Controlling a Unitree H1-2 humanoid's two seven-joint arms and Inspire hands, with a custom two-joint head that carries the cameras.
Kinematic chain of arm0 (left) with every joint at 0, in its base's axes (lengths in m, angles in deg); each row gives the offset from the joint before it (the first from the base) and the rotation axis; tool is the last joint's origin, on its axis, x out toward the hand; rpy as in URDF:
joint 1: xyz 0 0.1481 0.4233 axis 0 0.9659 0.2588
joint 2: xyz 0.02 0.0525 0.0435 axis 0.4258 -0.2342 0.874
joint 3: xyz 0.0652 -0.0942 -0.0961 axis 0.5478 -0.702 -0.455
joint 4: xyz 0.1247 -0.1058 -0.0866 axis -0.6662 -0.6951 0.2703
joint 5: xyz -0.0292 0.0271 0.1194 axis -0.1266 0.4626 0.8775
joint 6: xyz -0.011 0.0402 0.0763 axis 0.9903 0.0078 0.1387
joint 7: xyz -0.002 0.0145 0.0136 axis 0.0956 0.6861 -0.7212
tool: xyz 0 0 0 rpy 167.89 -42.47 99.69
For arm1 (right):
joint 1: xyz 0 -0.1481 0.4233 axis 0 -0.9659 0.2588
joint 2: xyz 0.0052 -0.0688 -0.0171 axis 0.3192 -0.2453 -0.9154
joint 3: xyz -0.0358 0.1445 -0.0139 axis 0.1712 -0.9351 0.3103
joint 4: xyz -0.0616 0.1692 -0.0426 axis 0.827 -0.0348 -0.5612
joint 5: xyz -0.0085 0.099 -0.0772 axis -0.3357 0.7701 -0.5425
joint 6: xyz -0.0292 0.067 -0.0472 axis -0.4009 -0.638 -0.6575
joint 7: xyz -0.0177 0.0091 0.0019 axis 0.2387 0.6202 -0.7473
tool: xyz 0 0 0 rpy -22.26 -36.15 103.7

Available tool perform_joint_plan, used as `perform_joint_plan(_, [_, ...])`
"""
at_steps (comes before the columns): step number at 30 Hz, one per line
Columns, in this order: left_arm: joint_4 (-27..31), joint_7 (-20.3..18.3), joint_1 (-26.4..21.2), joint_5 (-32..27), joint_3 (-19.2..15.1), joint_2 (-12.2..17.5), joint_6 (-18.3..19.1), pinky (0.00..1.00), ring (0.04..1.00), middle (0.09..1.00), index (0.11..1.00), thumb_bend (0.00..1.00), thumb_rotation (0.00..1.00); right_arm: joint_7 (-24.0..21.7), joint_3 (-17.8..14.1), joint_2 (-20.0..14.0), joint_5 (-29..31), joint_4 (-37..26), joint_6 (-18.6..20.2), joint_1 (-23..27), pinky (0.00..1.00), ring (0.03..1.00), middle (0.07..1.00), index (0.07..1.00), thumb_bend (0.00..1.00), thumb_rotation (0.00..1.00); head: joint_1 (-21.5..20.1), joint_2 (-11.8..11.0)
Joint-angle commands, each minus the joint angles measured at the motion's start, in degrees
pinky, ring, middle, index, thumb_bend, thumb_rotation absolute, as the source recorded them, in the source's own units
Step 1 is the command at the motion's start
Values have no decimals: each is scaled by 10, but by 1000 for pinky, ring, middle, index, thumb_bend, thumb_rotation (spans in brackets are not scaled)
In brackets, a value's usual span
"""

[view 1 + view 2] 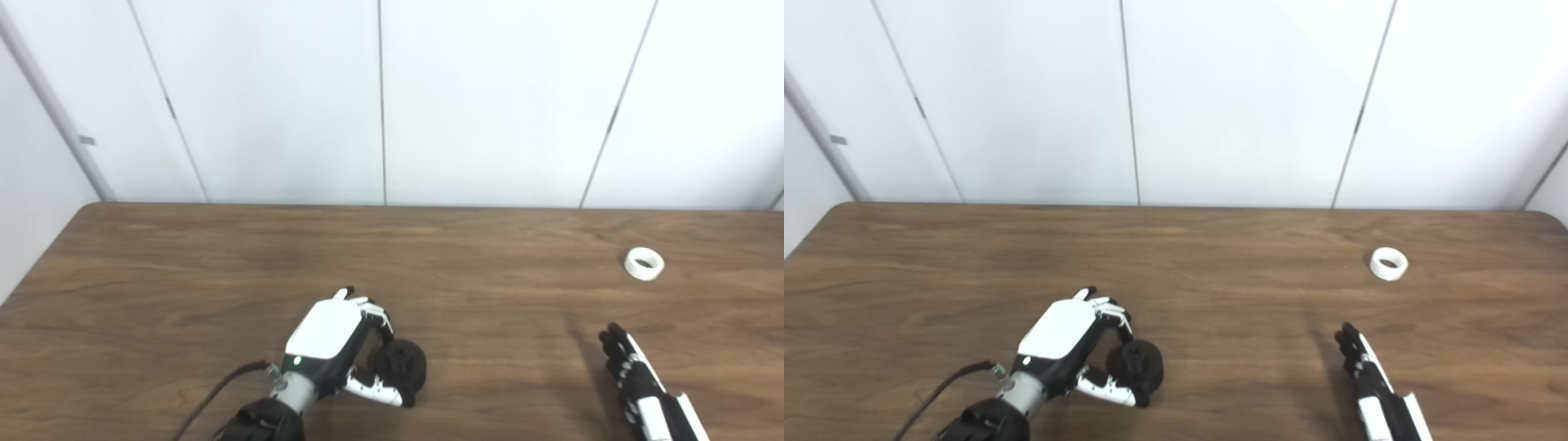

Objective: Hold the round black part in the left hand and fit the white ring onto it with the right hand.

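Left hand (334, 343) curled around round black part (401, 365) — right hand (631, 376) flat, fingers extended.

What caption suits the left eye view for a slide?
Left hand curls around black part; right hand open, short of white ring.

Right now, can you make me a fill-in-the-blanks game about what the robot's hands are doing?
1. The left hand curls around the round ____ part.
2. The white ring lies on the ____, with nothing holding it.
3. The right hand is ____ and holds nothing.
4. The ring lies closer to the ____ hand.

Missing words: black; table; open; right
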Motion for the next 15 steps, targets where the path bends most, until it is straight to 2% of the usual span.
perform_joint_plan(1, [17, -1, 2, 17, 3, -5, -14, 997, 886, 775, 484, 518, 55, 9, 14, 34, -8, -4, 2, -9, 1000, 989, 951, 952, 560, 958, -4, 3])
perform_joint_plan(9, [21, -10, 33, 40, 14, -29, -29, 1000, 894, 780, 484, 521, 55, 31, 33, 34, -24, -27, 29, -6, 1000, 997, 955, 950, 554, 974, -32, 27])
perform_joint_plan(13, [10, 1, 43, 57, 24, -31, -43, 1000, 891, 779, 485, 521, 55, 45, 38, 36, -31, -40, 42, 0, 1000, 994, 954, 942, 552, 959, -40, 37])
perform_joint_plan(15, [6, 5, 48, 58, 26, -33, -50, 1000, 890, 778, 485, 521, 55, 58, 38, 39, -43, -51, 56, 5, 1000, 996, 950, 933, 568, 916, -47, 44])
